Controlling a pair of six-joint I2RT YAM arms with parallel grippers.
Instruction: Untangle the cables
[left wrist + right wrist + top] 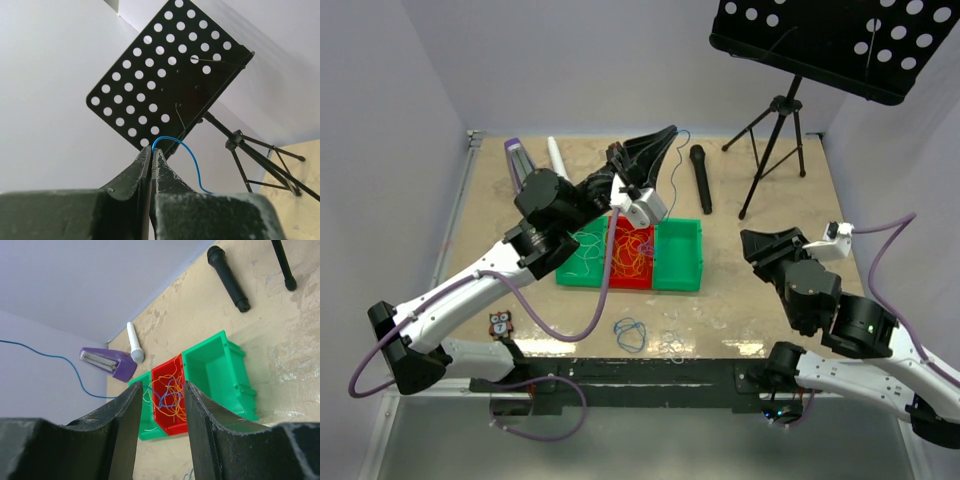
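My left gripper [670, 130] is raised above the bins, tips pointing up and back. In the left wrist view it [151, 150] is shut on a thin blue cable [194, 162] that arcs out of the tips and down to the right. The same blue cable [75, 371] shows in the right wrist view, running down to the tangle [170, 395] of orange-yellow and blue cables in the red bin [632, 278]. White cables [585, 255] lie in the left green bin. A blue loop [630, 333] lies on the table. My right gripper [756, 246] is open and empty, right of the bins.
A third bin, green [682, 280], stands right of the red one. A black microphone [700, 178], a white microphone [560, 155] and a purple device [520, 160] lie at the back. A music stand's tripod [775, 140] stands back right. An owl tag [500, 323] lies front left.
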